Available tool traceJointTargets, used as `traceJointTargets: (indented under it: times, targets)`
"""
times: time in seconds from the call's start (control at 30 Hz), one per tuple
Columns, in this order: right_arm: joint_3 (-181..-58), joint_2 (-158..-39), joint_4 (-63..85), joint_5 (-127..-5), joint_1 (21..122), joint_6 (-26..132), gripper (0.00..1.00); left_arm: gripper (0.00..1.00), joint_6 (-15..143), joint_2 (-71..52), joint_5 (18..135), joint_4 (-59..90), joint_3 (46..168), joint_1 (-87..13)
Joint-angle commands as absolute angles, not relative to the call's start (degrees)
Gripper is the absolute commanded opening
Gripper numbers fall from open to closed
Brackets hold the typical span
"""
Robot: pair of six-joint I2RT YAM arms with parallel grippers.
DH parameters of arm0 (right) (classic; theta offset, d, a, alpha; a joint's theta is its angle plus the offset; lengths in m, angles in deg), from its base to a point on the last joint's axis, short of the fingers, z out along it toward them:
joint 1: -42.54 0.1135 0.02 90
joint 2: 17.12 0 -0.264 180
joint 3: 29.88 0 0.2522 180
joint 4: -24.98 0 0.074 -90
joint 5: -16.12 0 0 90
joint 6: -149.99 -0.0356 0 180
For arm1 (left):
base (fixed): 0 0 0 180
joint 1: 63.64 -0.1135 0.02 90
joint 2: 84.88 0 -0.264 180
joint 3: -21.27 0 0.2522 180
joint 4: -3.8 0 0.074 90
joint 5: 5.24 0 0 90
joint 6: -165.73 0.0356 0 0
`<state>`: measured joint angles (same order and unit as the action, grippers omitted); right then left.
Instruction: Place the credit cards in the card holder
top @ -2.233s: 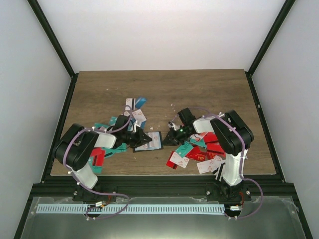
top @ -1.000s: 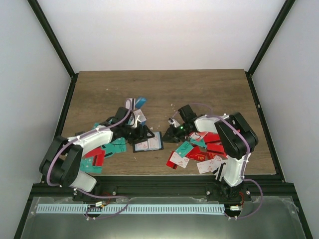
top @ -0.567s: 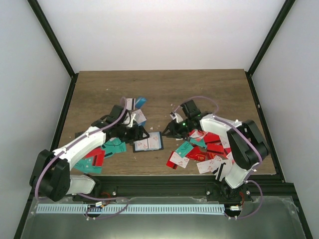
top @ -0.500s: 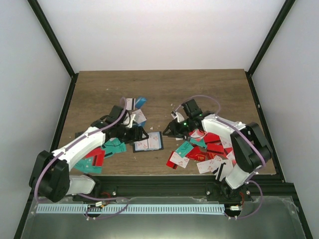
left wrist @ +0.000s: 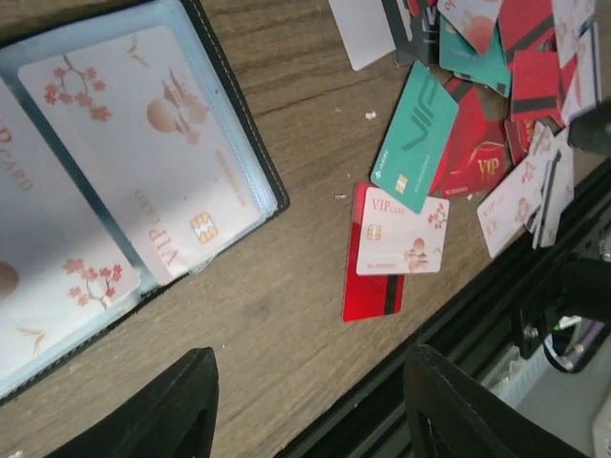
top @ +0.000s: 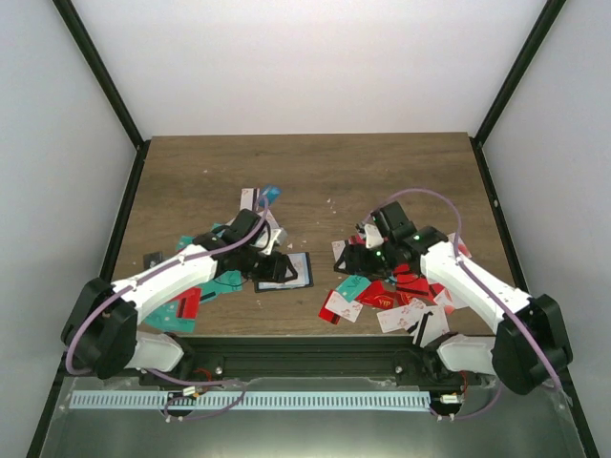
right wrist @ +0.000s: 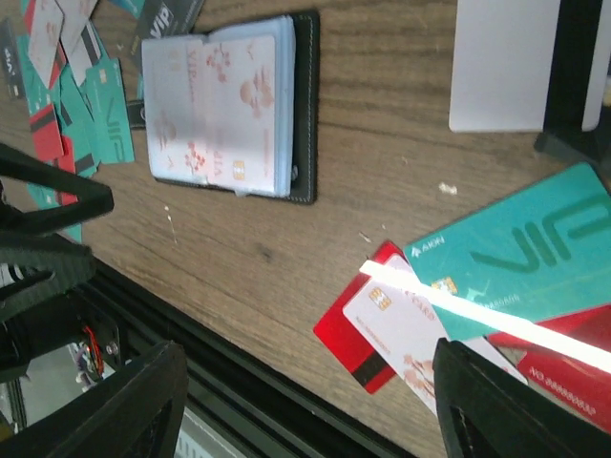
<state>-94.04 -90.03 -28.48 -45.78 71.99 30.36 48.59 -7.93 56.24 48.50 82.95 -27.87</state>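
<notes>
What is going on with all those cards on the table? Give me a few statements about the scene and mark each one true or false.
1. The card holder lies open on the table. True.
2. Its sleeves are all empty. False: pale cards with pink blossoms sit in them.
3. A teal card reads VIP. True.
4. The left jaws grip a card. False: they stand open with nothing between them.
5. The loose credit cards form a single heap. False: one heap lies on the right arm's side of the holder, another on the left arm's side.
</notes>
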Motion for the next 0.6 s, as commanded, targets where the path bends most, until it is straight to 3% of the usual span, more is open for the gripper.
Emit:
traceJointTargets:
  times: [0.0,0.33,0.57]
  targets:
    - [-91.47,-86.62,-28.77,-44.06,72.42,29.43,0.73,0.52,47.29,-4.50,62.28,47.47,85.98,-26.14]
    - [-88.94,-96.69,-3.58,-24.07,72.56,23.15,0.73,0.16,47.94,4.30,66.98,47.19,88.89,-26.11]
    - [-91.73,-106.32,2.86,-21.31,72.68,21.33,0.72,0.08,48.04,9.69,69.55,47.97,91.63,-26.11]
